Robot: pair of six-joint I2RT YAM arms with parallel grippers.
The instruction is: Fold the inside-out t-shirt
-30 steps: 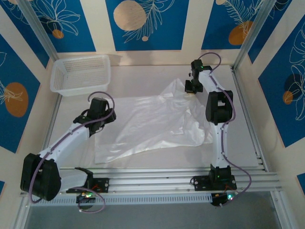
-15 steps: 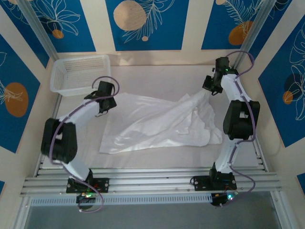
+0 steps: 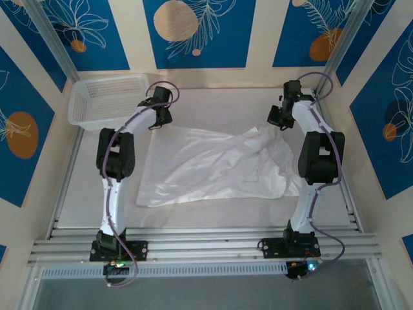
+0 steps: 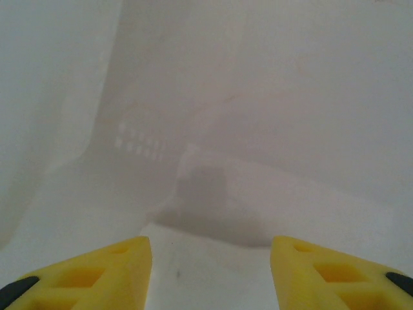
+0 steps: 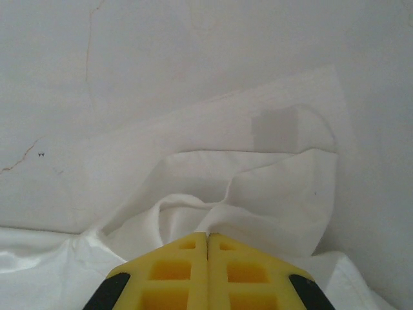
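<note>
The left arm has reached far up the table (image 3: 213, 106), close to the basket (image 3: 106, 97); the inside-out t-shirt (image 3: 213, 168) now lies lower and flatter than it did a moment ago; the right arm has hardly moved. The shirt is spread across the middle of the table between the two arms, with its far left corner flat and its far right corner bunched up and wrinkled. It could go wrong if the right side is pulled alone; the thin cloth may slide, bunch up again and fold crooked. The left gripper (image 4: 210, 252) is half open with nothing between its fingers, hanging just above the shirt's far edge. The right gripper (image 5: 208, 237) has its fingers pressed tight together; cloth gathers right at the tips, so it seems to pinch the shirt's far right edge.
</note>
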